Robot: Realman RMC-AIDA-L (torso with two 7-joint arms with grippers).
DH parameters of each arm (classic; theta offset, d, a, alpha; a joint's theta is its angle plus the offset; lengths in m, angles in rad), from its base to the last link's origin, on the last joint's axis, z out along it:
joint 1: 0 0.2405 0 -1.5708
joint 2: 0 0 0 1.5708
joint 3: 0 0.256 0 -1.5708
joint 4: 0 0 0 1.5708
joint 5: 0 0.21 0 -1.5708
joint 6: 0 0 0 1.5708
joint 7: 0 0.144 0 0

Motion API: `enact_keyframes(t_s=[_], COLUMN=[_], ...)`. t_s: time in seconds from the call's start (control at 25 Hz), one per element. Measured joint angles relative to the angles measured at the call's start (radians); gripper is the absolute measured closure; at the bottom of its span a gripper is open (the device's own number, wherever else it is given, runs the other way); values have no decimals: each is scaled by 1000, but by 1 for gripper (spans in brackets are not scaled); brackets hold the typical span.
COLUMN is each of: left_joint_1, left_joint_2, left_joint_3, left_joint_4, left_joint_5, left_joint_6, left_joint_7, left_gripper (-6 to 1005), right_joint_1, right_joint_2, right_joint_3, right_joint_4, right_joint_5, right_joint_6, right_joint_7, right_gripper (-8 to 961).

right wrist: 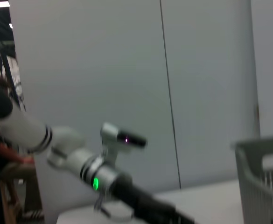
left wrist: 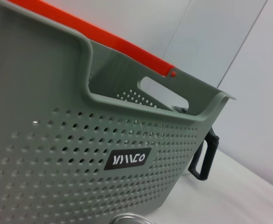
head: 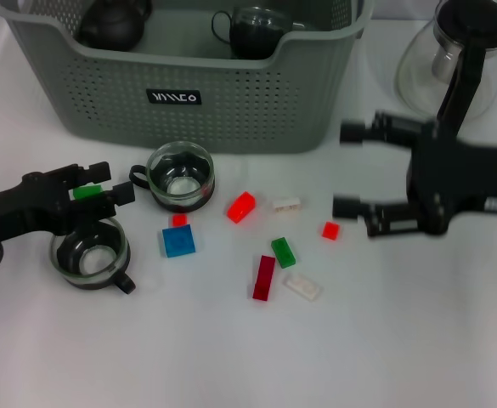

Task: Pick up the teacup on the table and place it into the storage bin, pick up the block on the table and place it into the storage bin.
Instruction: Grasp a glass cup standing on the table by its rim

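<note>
The grey-green storage bin [head: 231,106] stands at the back, and its labelled wall [left wrist: 80,154] fills the left wrist view. Two dark teaware pieces [head: 252,32] lie inside it. One glass teacup [head: 180,176] sits in front of the bin and another [head: 89,252] sits at the left. My left gripper [head: 104,187] hovers over that left teacup, open, with a small green block [head: 87,192] showing between its fingers. Loose blocks lie mid-table: red [head: 241,206], blue [head: 178,241], green [head: 283,252], dark red [head: 264,277] and white [head: 302,287]. At the right, my right gripper [head: 341,169] stands open with nothing between its fingers.
A glass teapot [head: 452,59] with a black lid stands at the back right, behind my right arm. A black handle [left wrist: 204,158] shows past the bin's corner. The bin's corner [right wrist: 262,182] and my left arm [right wrist: 103,172] appear in the right wrist view.
</note>
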Motion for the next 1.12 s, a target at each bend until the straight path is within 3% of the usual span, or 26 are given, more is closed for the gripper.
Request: enact_keyframes(t_s=[0.24,0.32,0.48,0.52,0.64,0.72,0.92,1.12], left_joint_1=[7,6,-7,-20,-31,-69,-143,-176], left_joint_2=[7,10,10,12,17,30,39,16], left_joint_3=[-1,-6,10,59,108,182,289,394], left_joint_4=[78,167,297,432,525,628,667,699], left_joint_5=[8,11,17,46,84,177,342,422], left_joint_6=[86,179,241,264,272,283,297,285], left_joint_7=[-120,-207,-367,-518,-619,-756,-865,-883], left_gripper=[315,315,315,315,315,315,316,316], right_joint_1=[-43,-49,-50,-50,-50,-48,-46,-48], right_joint_2=[-8,-14,-17,-17,-17,-16,-14,-13], right_joint_3=[2,7,33,36,40,40,40,40], right_joint_4=[2,2,2,2,3,3,3,4], right_joint_5=[-90,-123,-174,-177,-181,-181,-182,-182], right_joint_6=[-5,-5,1,1,1,3,16,20], right_joint_7=[10,23,47,48,49,49,49,49], right_gripper=[-3,-3,-3,-3,-3,-3,-3,-3])
